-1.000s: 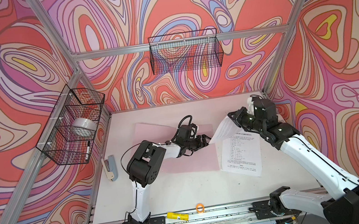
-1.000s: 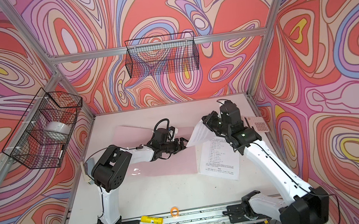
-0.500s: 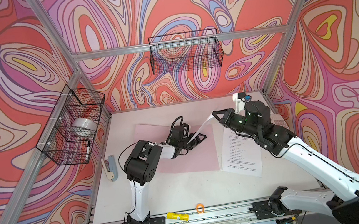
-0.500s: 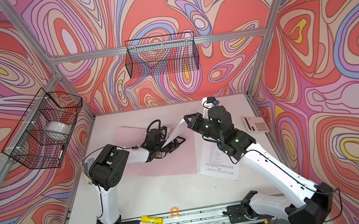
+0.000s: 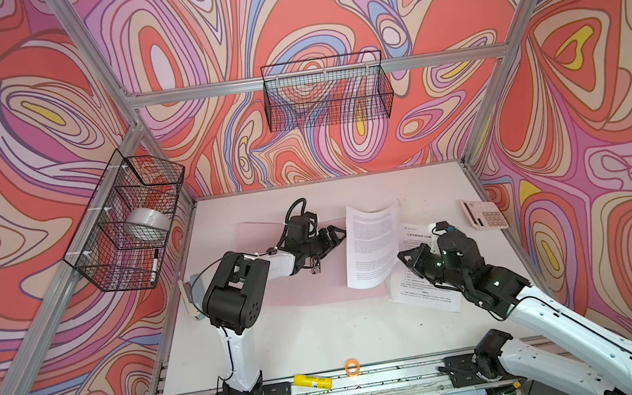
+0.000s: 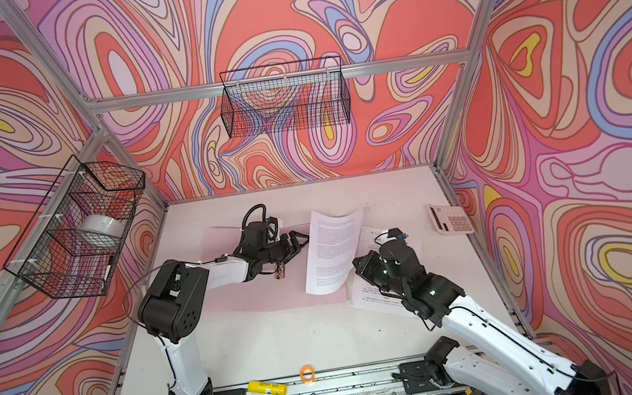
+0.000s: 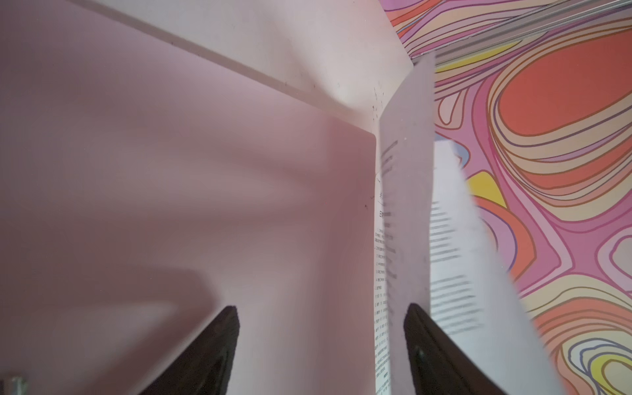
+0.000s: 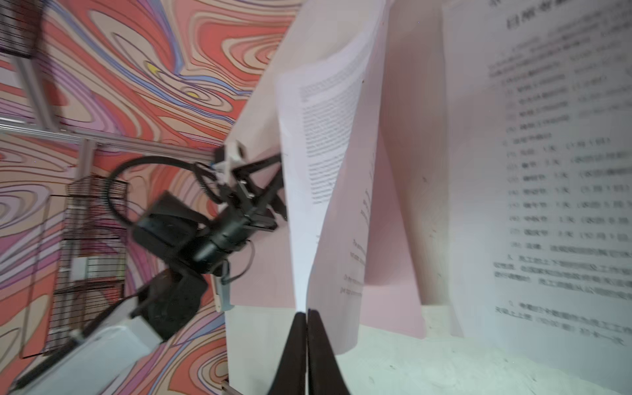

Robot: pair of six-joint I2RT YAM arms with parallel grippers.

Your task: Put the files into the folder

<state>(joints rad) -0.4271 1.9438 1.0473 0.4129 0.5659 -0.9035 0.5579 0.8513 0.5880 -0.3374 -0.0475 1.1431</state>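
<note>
Print on flat sheet (image 8: 554, 178) blurred unreadable, left fingers (image 7: 212, 352) cut off by frame edge, folder (image 5: 306, 288) partly hidden under left arm (image 5: 277, 263)

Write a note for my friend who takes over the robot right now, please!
Left tool: open, empty, low over the folder, which lies flat on the table.
Right tool: shut on one sheet's edge; that lifted sheet stands curled above the folder's right end.
Second sheet: flat on the table, right of the folder, partly under the right arm.
Done: one sheet picked up. Left: lay both sheets in the folder.
</note>
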